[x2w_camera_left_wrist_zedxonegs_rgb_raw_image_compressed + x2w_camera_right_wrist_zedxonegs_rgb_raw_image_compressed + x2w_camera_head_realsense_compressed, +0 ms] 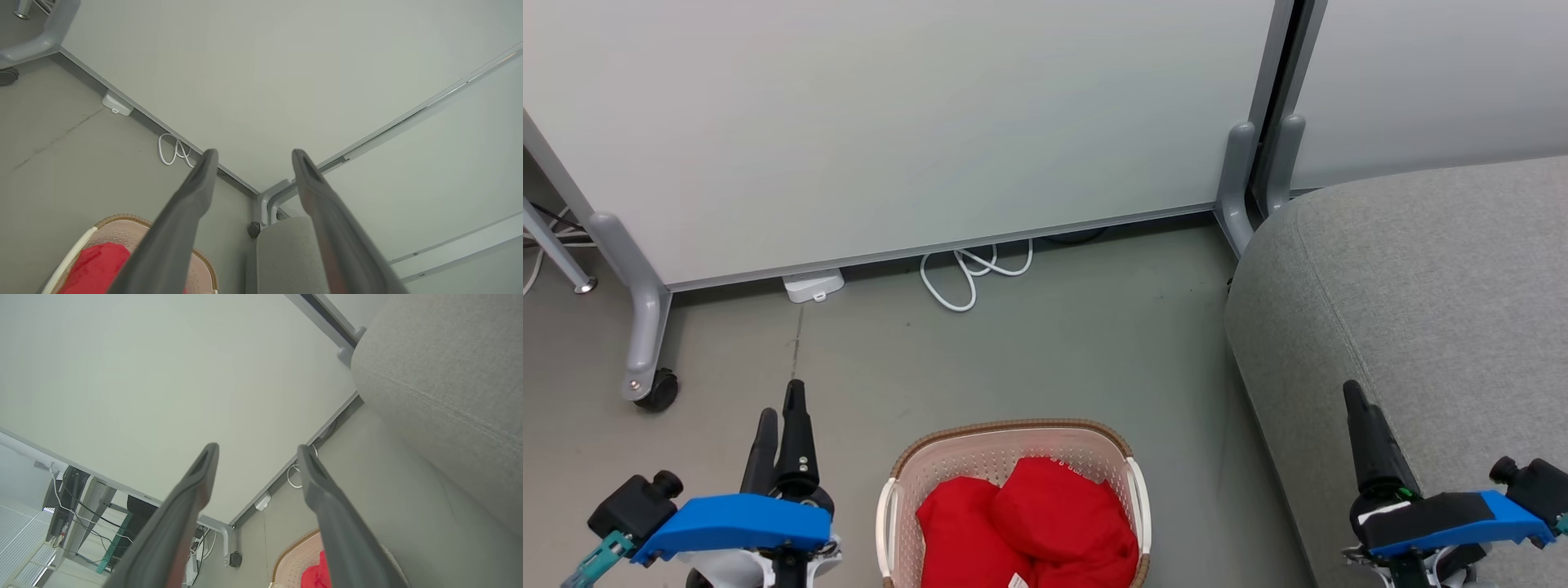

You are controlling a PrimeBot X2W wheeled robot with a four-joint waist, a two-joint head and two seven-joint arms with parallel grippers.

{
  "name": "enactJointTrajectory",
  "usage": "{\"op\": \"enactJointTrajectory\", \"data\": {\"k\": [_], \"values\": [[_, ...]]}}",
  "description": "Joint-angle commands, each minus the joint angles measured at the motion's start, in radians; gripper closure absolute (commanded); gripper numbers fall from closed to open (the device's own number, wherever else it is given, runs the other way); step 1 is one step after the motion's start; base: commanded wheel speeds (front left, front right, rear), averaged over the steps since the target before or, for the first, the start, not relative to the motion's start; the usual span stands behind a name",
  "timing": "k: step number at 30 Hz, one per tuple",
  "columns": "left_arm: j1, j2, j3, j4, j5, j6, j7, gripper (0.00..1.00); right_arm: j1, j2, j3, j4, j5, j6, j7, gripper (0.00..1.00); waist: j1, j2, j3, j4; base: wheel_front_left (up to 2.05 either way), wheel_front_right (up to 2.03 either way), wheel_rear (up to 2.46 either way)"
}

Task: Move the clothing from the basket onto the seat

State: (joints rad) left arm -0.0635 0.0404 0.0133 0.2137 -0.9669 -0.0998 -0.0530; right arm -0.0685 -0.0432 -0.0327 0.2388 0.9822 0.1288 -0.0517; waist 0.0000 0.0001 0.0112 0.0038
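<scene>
The basket (1013,430) stands on the floor at the bottom middle of the head view, cream with a brown rim. Two bundled pieces of red clothing (1029,523) lie inside it. To its right the grey seat (1421,310) rises above the floor. My left gripper (780,400) hangs left of the basket; its own view shows it open (254,153) and empty, with the basket (118,220), clothing (96,265) and seat (286,253) below. My right gripper (1356,400) hovers over the seat's front, open (258,448) and empty, near the basket (294,555), clothing (312,575) and seat (441,375).
A pale partition panel (890,122) stands behind the floor on grey legs, one with a black caster (658,392). A coiled white cable (968,273) and a white adapter box (813,286) lie at its foot. Grey floor (1054,351) lies between panel and basket.
</scene>
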Motion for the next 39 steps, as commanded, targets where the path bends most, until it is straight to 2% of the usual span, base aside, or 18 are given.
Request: {"op": "enactJointTrajectory", "data": {"k": [1, 17, 39], "values": [[-0.025, 0.009, -0.011, -0.018, 0.041, 0.005, -0.010, 0.00, -0.021, -0.006, 0.006, -0.018, -0.041, 0.001, -0.011, 0.00, 0.0000, -0.0001, 0.000, 0.000, 0.00, 0.00, 0.00], [-0.017, 0.010, -0.065, -0.008, 0.305, 0.028, -0.061, 0.00, -0.013, -0.007, 0.036, -0.003, -0.286, 0.002, -0.062, 0.00, 0.0000, -0.0001, -0.002, 0.002, 0.00, 0.00, 0.00], [-0.018, 0.011, -0.113, 0.009, 0.564, 0.038, -0.122, 0.00, -0.018, -0.009, 0.071, 0.028, -0.540, 0.002, -0.123, 0.00, 0.0000, -0.0001, -0.001, 0.011, 0.00, 0.00, 0.00]]}}
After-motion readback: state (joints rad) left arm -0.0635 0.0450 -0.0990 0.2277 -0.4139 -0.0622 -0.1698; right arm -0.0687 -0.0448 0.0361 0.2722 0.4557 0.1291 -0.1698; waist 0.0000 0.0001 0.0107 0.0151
